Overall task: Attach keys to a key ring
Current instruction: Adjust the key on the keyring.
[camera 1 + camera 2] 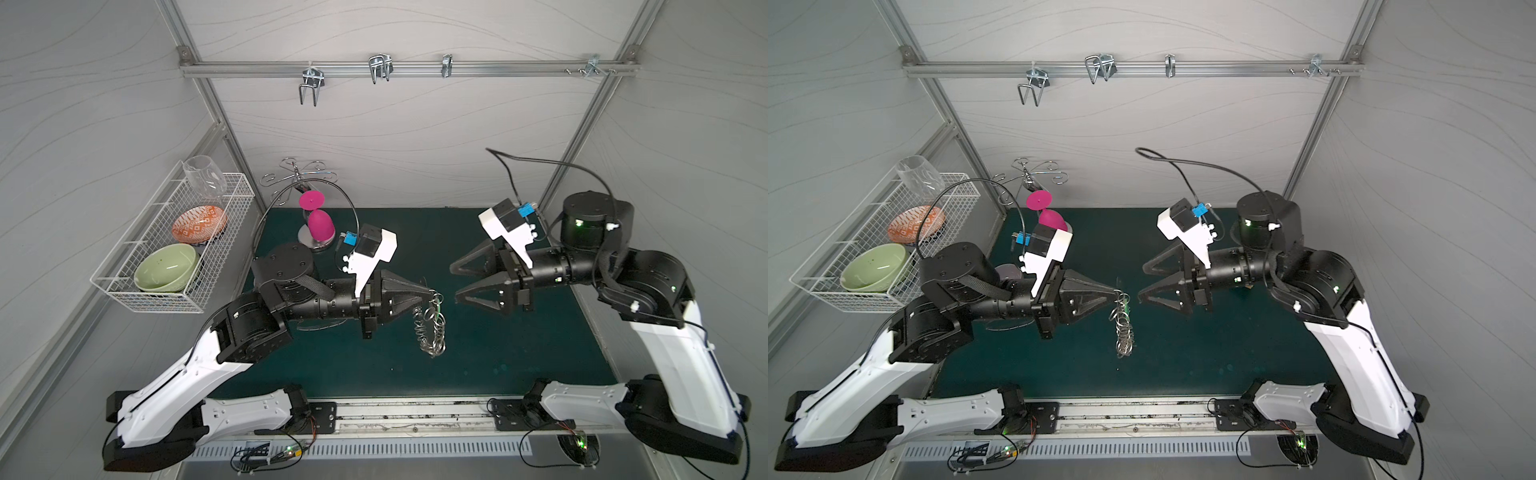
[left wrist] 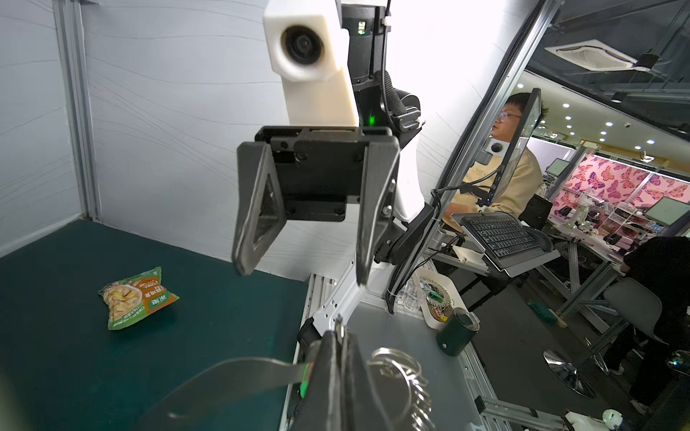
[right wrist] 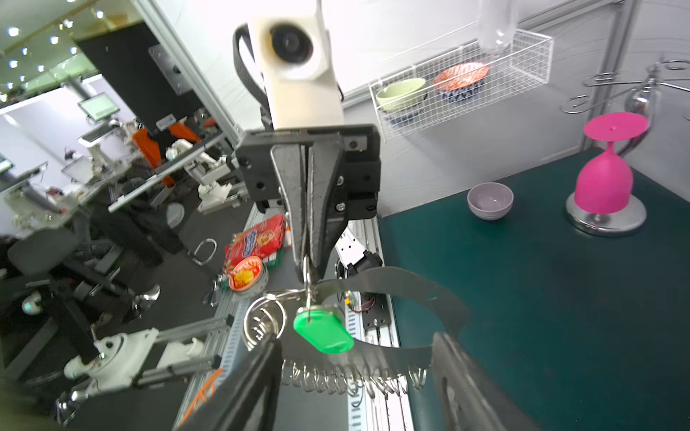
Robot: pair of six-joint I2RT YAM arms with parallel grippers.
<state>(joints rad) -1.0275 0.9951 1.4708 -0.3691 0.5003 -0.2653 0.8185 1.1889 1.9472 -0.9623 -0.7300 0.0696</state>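
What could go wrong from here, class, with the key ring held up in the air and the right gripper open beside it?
1. The left gripper pinches the key ring only at its rim, in mid-air; it might swing or slip out.
2. The green key dangles by its small loop beside that pinch; whether it is fully threaded is unclear, so it may drop off.
3. The open right gripper sits close and could knock the key ring.

- Green-and-orange crinkled plastic snack packet (image 2: 138, 298) on the dark green table mat (image 2: 56, 354): white East Asian characters on its orange band, too small to read.
- Red plastic snack packet (image 3: 257, 239) beyond the mat's front edge: blue oval logo, lettering illegible.
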